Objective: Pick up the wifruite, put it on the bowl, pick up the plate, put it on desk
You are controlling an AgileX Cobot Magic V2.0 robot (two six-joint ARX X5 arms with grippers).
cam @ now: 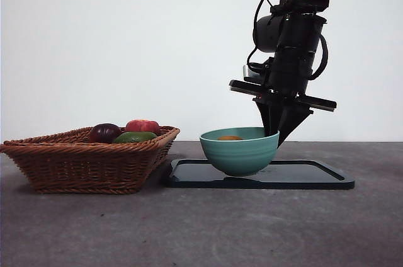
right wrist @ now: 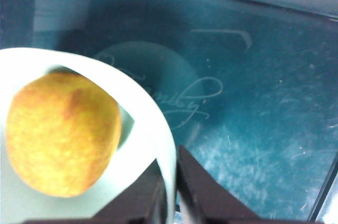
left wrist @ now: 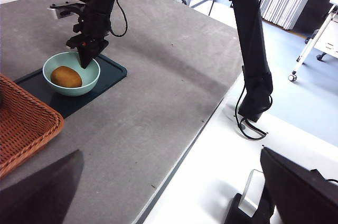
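Front view: the right tool (cam: 278, 133) is seen coming down from above, dark and large, and its tips are placed at the far right rim of the bowl (cam: 240, 152). In the right wrist view the two jaws are closed on that rim, one jaw inside the bowl (right wrist: 158, 145) and one outside, with the thin pale wall pinched between them. The wifruite (right wrist: 60, 131) is lying inside the bowl, near the gripped part of the rim but not touched by the jaws; in the front view only its orange top (cam: 230, 137) is visible above the rim. The bowl is held slightly tilted over a dark glossy plate (cam: 315, 176), which is a flat rectangular tray with rounded corners, and the plate is resting on the grey surface (cam: 201, 229). Just beside the plate, on its left in the front view, a brown wicker basket (cam: 88, 163) is placed, and a dark purple fruit (cam: 104, 132), a red fruit (cam: 143, 126) and a green fruit (cam: 135, 136) are seen in it. In the left wrist view the left tool (left wrist: 169, 192) is held high, well apart from the bowl (left wrist: 71, 73), and its jaws are spread wide open with nothing between them.
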